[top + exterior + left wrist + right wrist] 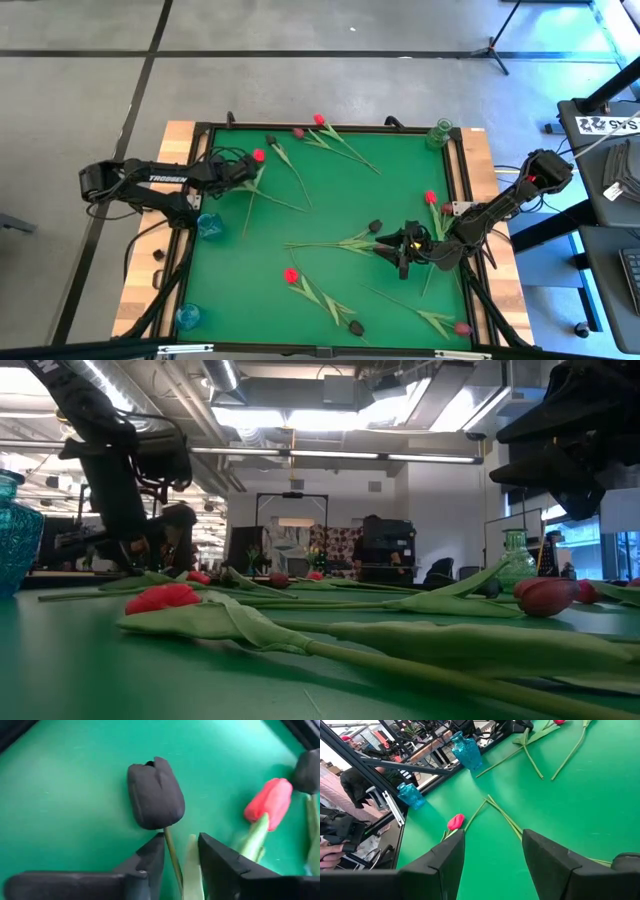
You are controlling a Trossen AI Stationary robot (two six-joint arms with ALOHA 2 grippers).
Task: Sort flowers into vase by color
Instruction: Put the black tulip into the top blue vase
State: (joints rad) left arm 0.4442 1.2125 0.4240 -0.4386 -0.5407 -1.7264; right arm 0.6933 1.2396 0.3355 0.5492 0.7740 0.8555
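Note:
Tulips with thin green stems lie scattered on the green table (330, 200). In the left wrist view a black tulip (155, 795) lies flat, and its stem (172, 857) and a leaf run back between the fingers of my left gripper (181, 845). Those fingers stand close on either side of the stem with a gap still showing. A red tulip head (270, 800) lies beside it. My left gripper (248, 172) is at the table's far left. My right gripper (400, 245) hovers open at the right, over stems (505, 817), holding nothing.
Two blue vases (208, 225) (188, 317) stand by the left edge and a green vase (440, 133) stands at the far right corner. Red heads (291, 274) (430, 197) and dark heads (375, 226) (356, 327) lie around. A person (340, 815) is beyond the left edge.

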